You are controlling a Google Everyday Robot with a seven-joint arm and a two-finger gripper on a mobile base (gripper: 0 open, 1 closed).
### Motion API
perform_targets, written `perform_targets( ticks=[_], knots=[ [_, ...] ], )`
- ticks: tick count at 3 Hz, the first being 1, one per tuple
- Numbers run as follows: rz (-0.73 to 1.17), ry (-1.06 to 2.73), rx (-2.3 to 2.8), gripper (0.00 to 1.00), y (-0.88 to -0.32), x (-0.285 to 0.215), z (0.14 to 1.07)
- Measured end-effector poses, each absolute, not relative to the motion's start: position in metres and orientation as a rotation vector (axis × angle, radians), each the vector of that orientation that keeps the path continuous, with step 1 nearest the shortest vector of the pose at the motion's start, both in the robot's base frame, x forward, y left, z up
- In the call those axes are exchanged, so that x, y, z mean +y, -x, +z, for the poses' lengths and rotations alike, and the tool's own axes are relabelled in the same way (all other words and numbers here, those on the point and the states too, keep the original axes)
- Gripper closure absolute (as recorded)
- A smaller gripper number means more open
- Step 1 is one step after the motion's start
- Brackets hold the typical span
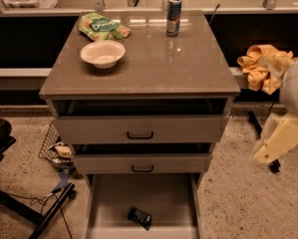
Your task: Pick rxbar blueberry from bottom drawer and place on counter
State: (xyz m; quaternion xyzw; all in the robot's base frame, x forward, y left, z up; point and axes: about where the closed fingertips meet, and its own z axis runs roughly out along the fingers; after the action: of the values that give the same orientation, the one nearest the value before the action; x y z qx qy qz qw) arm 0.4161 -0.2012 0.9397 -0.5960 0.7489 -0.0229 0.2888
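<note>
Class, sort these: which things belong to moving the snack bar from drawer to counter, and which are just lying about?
Job: rxbar blueberry, bottom drawer, counter, tool right of and higher than the counter.
Lying about: bowl, green snack bag, can, yellow cloth.

Glossy, smooth counter (153, 63); shiny metal can (173, 16); matt bowl (102, 54); rough speckled floor (248, 198); pale plastic hand (280, 138) at right edge.

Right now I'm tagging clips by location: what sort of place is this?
Probably an office snack area or test kitchen: the counter holds a bowl, green snack bag and drink can, and an rxbar blueberry lies in the bottom drawer. The gripper hangs right of the cabinet.
</note>
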Motion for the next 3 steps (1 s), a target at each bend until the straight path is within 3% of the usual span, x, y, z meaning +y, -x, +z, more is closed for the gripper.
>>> perform_targets(
  ticks=[2, 3],
  knots=[
    [0.213, 1.424, 1.900, 0.00, -0.399, -0.178, 0.783],
    [0.233, 1.377, 1.825, 0.00, -0.415, -0.163, 0.724]
  ],
)
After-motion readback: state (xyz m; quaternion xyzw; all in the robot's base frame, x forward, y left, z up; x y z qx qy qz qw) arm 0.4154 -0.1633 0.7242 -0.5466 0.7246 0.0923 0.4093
